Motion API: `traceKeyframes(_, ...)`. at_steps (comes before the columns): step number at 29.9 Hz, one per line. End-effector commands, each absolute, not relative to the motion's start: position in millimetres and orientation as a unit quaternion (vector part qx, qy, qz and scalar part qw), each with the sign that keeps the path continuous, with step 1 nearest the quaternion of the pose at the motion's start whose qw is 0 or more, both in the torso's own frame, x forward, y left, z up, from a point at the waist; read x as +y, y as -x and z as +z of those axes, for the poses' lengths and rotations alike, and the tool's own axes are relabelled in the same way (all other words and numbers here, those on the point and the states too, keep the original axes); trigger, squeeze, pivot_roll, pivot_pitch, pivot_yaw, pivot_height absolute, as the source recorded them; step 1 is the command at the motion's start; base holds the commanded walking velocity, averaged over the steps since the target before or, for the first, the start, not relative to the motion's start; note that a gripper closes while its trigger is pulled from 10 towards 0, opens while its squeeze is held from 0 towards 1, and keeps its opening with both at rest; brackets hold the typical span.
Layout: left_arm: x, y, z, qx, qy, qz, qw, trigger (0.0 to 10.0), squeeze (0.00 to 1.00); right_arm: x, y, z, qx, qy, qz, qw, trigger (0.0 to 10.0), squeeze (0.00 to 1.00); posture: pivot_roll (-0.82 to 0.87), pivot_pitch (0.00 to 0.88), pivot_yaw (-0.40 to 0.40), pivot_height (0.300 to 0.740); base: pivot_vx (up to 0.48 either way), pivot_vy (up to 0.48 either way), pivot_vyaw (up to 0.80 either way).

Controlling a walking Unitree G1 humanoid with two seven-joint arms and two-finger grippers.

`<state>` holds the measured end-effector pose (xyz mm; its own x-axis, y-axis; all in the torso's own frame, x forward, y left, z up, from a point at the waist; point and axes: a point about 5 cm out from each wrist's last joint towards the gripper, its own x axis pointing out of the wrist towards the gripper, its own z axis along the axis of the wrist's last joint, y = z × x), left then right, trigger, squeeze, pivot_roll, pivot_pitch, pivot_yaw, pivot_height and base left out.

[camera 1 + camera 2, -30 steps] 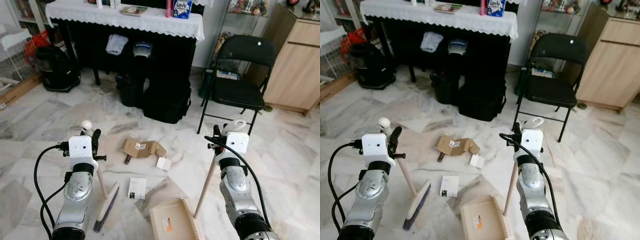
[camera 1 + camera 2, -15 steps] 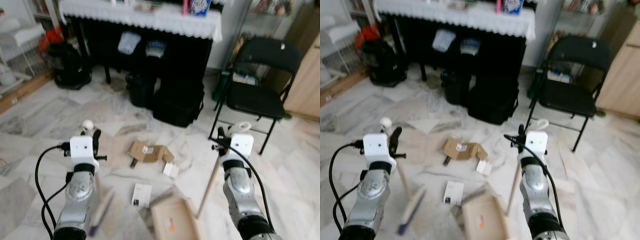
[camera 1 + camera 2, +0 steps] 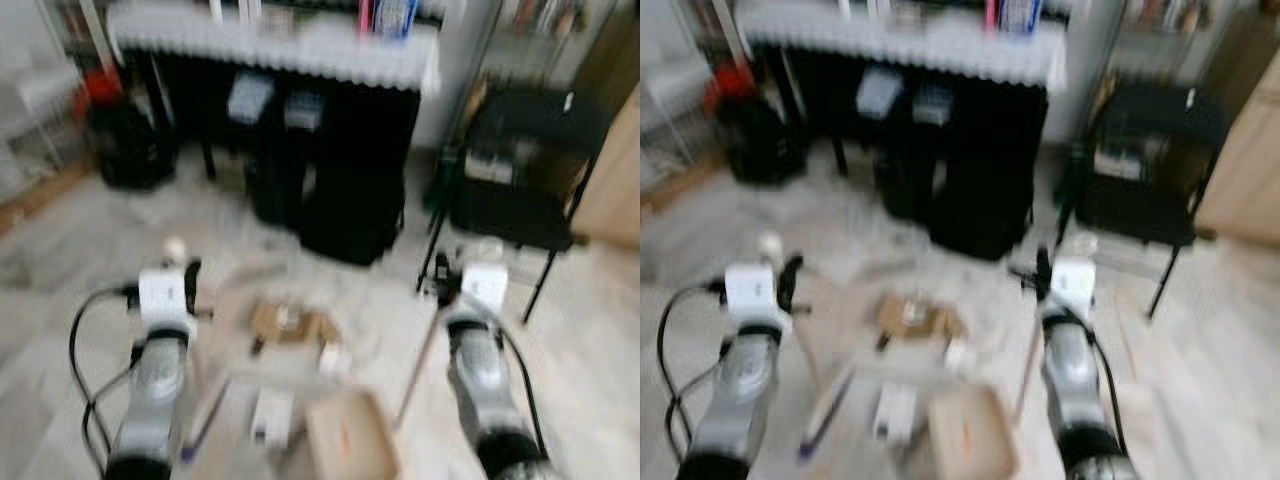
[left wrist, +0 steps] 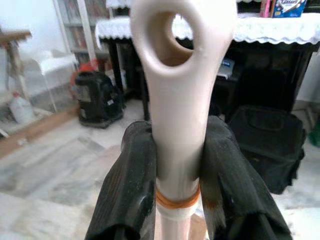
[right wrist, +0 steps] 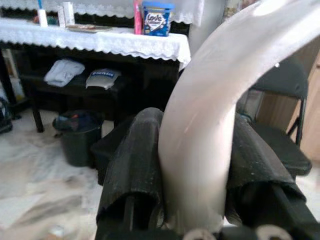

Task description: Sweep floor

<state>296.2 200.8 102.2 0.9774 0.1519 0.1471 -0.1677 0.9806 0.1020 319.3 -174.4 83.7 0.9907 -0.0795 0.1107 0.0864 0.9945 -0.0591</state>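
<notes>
A: Left hand?
B: Clenched on the broom handle, pale, with a hanging hole at its top; brush down on the marble floor.
A: Right hand?
B: Grasping the dustpan handle; tan dustpan on the floor beside cardboard scraps. Head views blurred.

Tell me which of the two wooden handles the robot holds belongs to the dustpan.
The handle in the right gripper: the dustpan handle slants down to the tan dustpan. The left gripper holds the broom handle.
</notes>
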Motion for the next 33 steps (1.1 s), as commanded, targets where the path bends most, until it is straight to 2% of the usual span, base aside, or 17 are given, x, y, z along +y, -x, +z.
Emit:
traceKeyframes(1,202,-299,112,-0.092,-0.064,0.081,0.990,10.0,0.00,-169,-324,93,-0.075,0.020,-0.040,0.996,10.0,0.00,0.11,0.000,-0.056,0.740,0.326,0.000,0.00)
traceKeyframes(6,201,-300,111,-0.089,-0.064,0.075,0.991,10.0,0.00,-170,-324,93,-0.075,0.018,-0.043,0.996,10.0,0.00,0.11,0.000,-0.056,0.740,0.313,0.000,0.00)
traceKeyframes(22,202,-299,108,-0.082,-0.064,0.070,0.992,10.0,0.00,-193,-323,86,-0.055,0.034,-0.087,0.994,10.0,0.00,0.11,0.000,-0.055,0.740,0.000,0.000,0.00)
traceKeyframes(33,205,-299,108,-0.081,-0.061,0.072,0.992,10.0,0.00,-196,-321,84,-0.055,0.037,-0.096,0.993,10.0,0.00,0.11,0.000,-0.053,0.740,0.000,0.072,0.00)
